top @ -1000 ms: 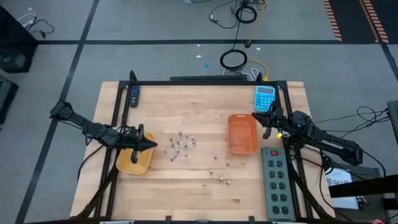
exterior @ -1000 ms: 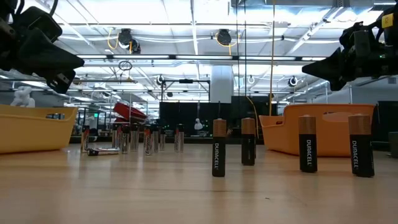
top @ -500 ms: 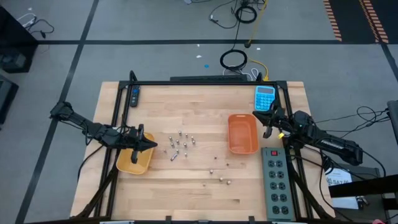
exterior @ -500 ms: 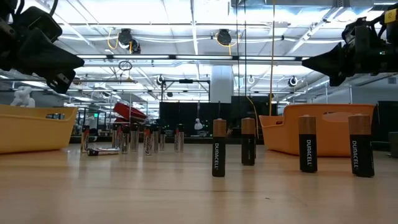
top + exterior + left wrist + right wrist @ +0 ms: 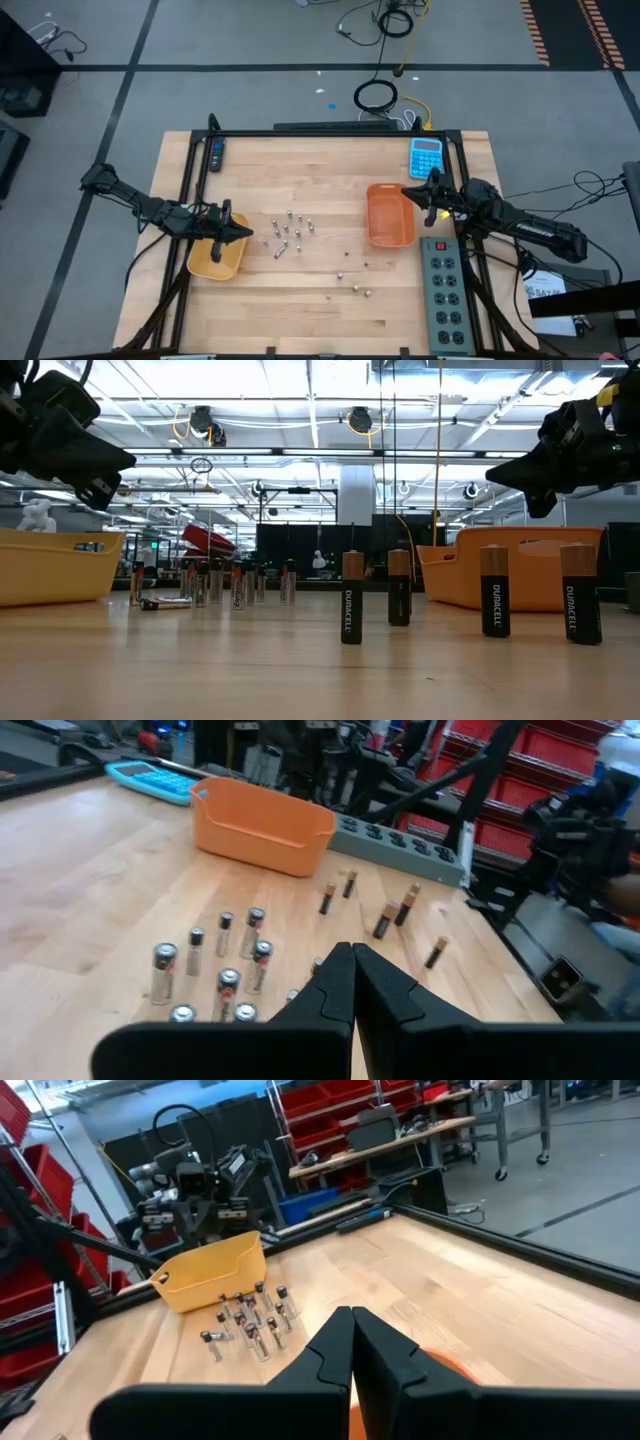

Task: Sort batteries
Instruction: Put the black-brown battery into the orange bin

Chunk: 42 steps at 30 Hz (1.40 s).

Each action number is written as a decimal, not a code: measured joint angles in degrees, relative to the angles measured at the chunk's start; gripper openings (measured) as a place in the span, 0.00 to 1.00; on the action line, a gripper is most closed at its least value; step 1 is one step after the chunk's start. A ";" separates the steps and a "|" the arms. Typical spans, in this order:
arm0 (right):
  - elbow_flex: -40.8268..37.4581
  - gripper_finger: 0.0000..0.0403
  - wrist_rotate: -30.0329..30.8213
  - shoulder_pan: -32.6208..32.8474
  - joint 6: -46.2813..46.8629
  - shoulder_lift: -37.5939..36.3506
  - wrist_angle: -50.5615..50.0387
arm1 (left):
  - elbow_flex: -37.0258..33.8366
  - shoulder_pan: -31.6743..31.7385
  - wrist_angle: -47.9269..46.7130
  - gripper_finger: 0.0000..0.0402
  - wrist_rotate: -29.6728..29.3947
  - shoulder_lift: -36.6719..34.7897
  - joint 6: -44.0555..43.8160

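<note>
A cluster of small batteries (image 5: 290,232) stands on end at the table's middle; one battery (image 5: 165,603) lies on its side. A few more batteries (image 5: 355,272) stand scattered nearer the front; in the low view they are black and copper (image 5: 351,610). A yellow tray (image 5: 215,258) rests at the left and an orange tray (image 5: 390,215) at the right. My left gripper (image 5: 245,235) hovers shut above the yellow tray's right rim, pointing at the cluster. My right gripper (image 5: 408,194) hovers shut above the orange tray's right rim. Both fingertip pairs (image 5: 352,952) (image 5: 350,1315) hold nothing.
A blue calculator (image 5: 425,157) lies at the far right and a grey power strip (image 5: 445,290) along the right edge. A dark remote (image 5: 217,155) sits at the far left. A black frame rail (image 5: 330,132) runs along the far edge. Bare wood lies near the front.
My right gripper has swung sideways to point more squarely left while staying above the orange tray's right rim, still shut. The left arm, the batteries and the trays have kept still.
</note>
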 joint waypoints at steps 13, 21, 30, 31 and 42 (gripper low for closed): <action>0.00 0.08 0.08 1.89 -0.68 0.00 0.01 | -0.02 0.00 2.95 0.02 -6.62 0.03 -1.16; 0.00 0.16 1.60 1.89 -4.64 0.00 1.44 | -0.02 0.00 2.65 0.02 -10.68 0.04 -1.44; -0.02 0.13 2.18 2.45 -10.29 0.02 7.58 | 0.06 1.18 3.02 0.05 -18.26 0.04 -1.82; -0.02 0.13 3.06 3.01 -10.41 0.04 8.64 | 0.16 1.26 3.00 0.05 -17.50 0.04 -1.30; 3.38 0.13 18.22 20.32 -13.16 13.15 15.60 | 9.54 1.18 -0.75 0.02 -18.35 5.97 9.70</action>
